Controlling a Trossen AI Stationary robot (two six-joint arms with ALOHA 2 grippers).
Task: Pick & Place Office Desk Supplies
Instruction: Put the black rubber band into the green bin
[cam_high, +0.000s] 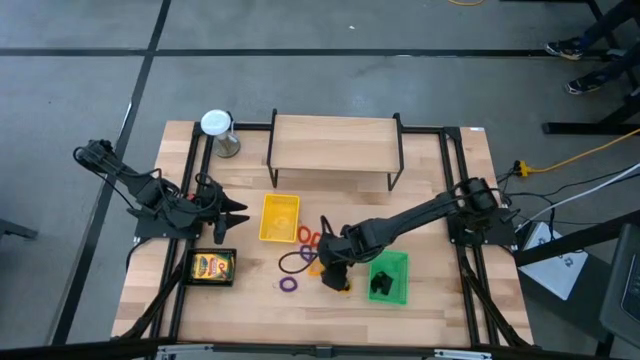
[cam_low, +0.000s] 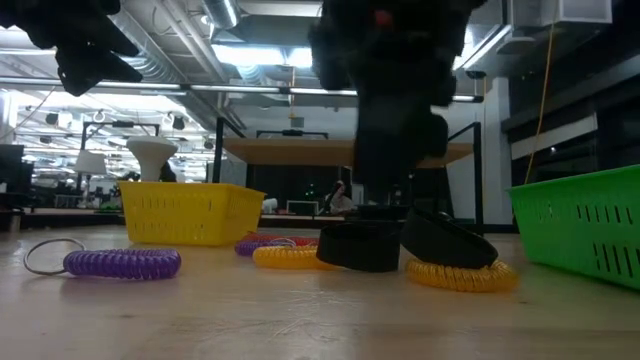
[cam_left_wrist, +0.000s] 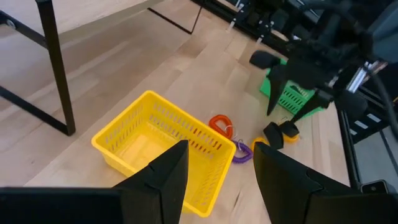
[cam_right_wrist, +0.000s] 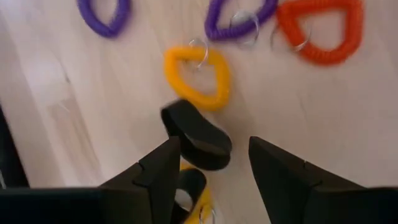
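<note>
Coiled plastic rings lie scattered mid-surface, as you see from above: an orange ring (cam_high: 309, 238), a dark purple ring (cam_high: 296, 262) and a smaller purple ring (cam_high: 289, 284), all between the yellow mesh tray (cam_high: 279, 217) and the green mesh tray (cam_high: 392, 278). Your right gripper (cam_high: 333, 277) hangs low just beside the green tray; your left gripper (cam_high: 236, 208) waits near the yellow tray, above the black tray holding a yellow printed box (cam_high: 211, 266).

At surface level, you find a purple coil (cam_low: 122, 263) at left, a yellow coil (cam_low: 462, 273) under a black clip (cam_low: 372, 245), and the green tray at right.

From your left wrist, its jaws stand apart, empty, over the yellow tray's rim (cam_left_wrist: 163, 103).

From your right wrist, its jaws stand wide, holding nothing, straddling the black clip (cam_right_wrist: 196, 135) beside a yellow ring (cam_right_wrist: 197, 75).
</note>
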